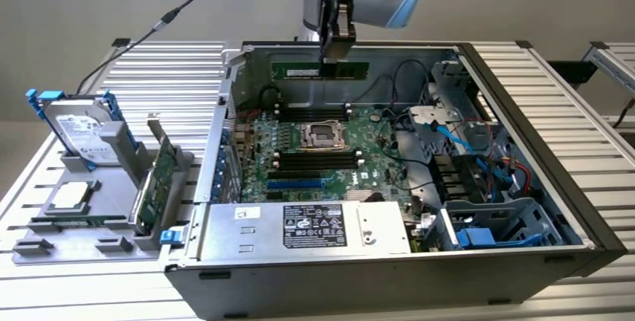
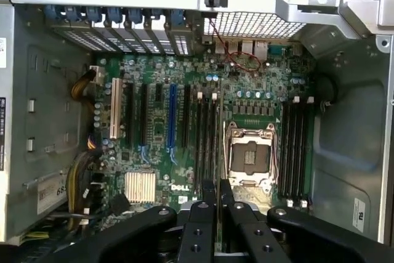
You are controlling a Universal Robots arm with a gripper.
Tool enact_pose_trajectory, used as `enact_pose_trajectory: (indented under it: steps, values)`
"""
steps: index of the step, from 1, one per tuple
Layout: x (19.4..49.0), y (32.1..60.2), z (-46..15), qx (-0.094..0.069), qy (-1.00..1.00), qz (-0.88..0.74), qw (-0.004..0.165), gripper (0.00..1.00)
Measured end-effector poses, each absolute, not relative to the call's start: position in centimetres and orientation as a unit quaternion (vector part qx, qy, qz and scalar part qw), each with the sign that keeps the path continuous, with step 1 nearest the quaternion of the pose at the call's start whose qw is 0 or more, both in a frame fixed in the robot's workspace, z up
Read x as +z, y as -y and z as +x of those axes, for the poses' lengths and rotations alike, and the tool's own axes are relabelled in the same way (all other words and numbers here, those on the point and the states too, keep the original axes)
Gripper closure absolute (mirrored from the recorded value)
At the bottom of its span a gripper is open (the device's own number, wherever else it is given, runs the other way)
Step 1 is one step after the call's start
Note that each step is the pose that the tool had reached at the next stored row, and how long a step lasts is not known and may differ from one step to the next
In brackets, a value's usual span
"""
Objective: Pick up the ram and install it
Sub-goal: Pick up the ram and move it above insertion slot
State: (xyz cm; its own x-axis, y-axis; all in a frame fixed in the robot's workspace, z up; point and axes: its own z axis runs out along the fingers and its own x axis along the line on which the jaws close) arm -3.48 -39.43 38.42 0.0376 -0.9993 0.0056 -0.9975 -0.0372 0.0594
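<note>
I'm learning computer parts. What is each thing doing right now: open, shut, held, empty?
ram: held above the motherboard, not plugged in.
fingers: shut on the ram.
computer case: open, lying on its side.
memory slots: empty.
expansion card: standing in the grey tray, outside the case.
hard drive: standing in the tray.

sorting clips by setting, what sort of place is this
Probably a robotics lab bench for PC assembly: an open computer case with a Dell motherboard on a slatted aluminium table, a fixture holding a hard drive, and the gripper holding the ram.
</note>
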Motion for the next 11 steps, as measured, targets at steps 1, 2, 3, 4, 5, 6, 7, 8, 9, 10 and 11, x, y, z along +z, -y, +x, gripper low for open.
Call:
enact_pose_trajectory:
  steps: [1, 2, 3, 4, 5, 6, 7, 8, 9, 10, 11]
  values:
    - [38.2, 39.2, -3.4, -0.019, 0.693, 0.72, 0.023, 0.86]
    - [38.1, 39.1, -3.4, -0.019, 0.693, 0.72, 0.023, 0.86]
    - [37.9, 38.9, -3.4, -0.018, 0.693, 0.72, 0.023, 0.86]
    - [37.7, 38.8, -3.4, -0.018, 0.693, 0.72, 0.024, 0.86]
    - [37.5, 38.7, -3.3, -0.018, 0.693, 0.72, 0.024, 0.86]
    - [37.3, 38.6, -3.3, -0.018, 0.693, 0.72, 0.024, 0.86]
    - [37.1, 38.6, -3.3, -0.018, 0.693, 0.72, 0.024, 0.86]
    - [37.0, 38.6, -3.3, -0.018, 0.693, 0.72, 0.024, 0.86]
    - [36.8, 38.5, -3.3, -0.017, 0.693, 0.72, 0.025, 0.86]
    - [36.6, 38.5, -3.3, -0.017, 0.694, 0.72, 0.025, 0.86]
    - [36.4, 38.5, -3.3, -0.017, 0.694, 0.72, 0.025, 0.86]
